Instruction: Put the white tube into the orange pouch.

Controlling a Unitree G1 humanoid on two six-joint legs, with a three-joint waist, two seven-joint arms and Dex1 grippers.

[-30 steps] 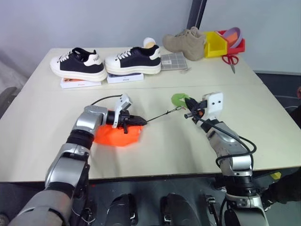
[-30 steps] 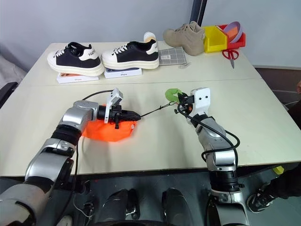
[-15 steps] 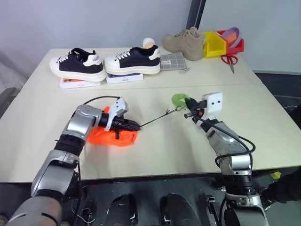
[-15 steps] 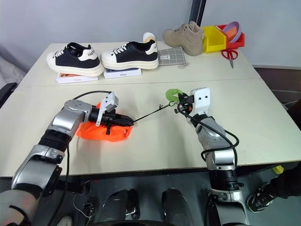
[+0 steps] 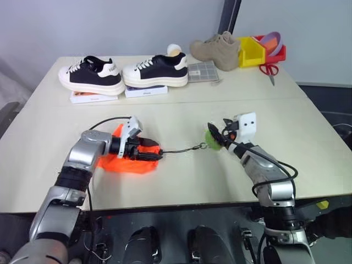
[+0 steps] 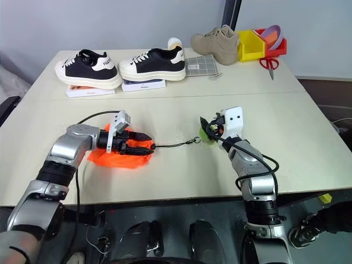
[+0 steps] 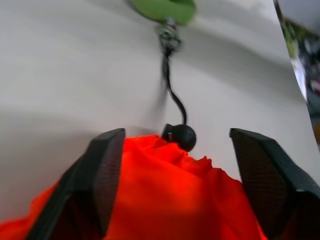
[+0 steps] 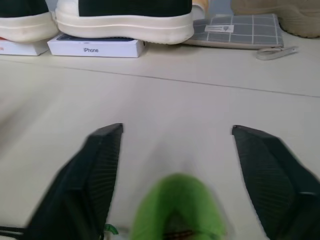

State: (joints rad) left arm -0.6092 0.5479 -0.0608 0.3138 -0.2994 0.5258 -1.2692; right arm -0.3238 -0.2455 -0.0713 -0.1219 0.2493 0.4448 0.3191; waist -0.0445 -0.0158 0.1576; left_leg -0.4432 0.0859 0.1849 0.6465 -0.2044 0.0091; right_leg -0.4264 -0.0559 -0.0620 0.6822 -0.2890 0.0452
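Note:
The orange pouch (image 5: 116, 163) lies bunched on the table at the left of centre. My left gripper (image 5: 149, 152) is open, its fingers on either side of the pouch's gathered right end (image 7: 175, 200). A thin black cord (image 5: 181, 149) runs slack along the table from a black bead (image 7: 182, 135) to the round green tag (image 5: 212, 138). My right gripper (image 5: 218, 133) stands open right over the green tag (image 8: 177, 207), holding nothing. The white tube stands behind the right sneaker.
At the back of the table two black-and-white sneakers (image 5: 91, 74) (image 5: 155, 69) rest on flat boxes. A grey checked case (image 5: 204, 71), a tan boot (image 5: 217, 49), yellow and red bins (image 5: 251, 50) and scissors (image 5: 269, 70) stand at the back right.
Both grippers have opened. The cord, taut in the air before, now lies slack on the table and the green tag has dropped. My left hand and the pouch have shifted left.

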